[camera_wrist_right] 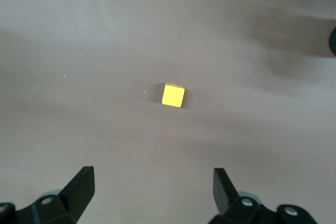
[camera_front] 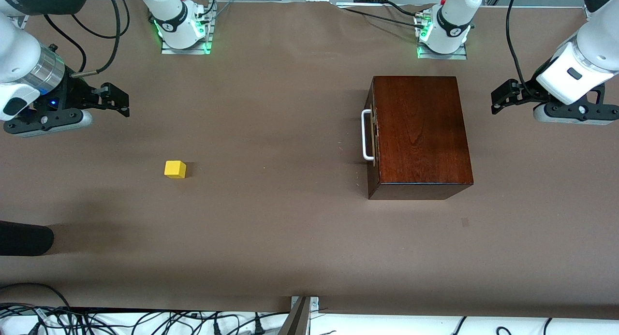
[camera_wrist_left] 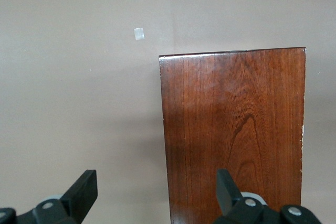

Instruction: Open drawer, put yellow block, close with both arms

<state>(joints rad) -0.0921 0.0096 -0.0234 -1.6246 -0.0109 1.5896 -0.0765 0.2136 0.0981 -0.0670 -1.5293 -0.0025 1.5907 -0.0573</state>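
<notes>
Nothing started: the drawer sits shut in its box, contents hidden. The yellow block lies loose at the box's 9 o'clock, well apart. Left gripper and right gripper hover wide open, empty. Best hook the handle squarely and pull straight

box cut off at wrist view's edge

A brown table with cables along its near edge.
</notes>
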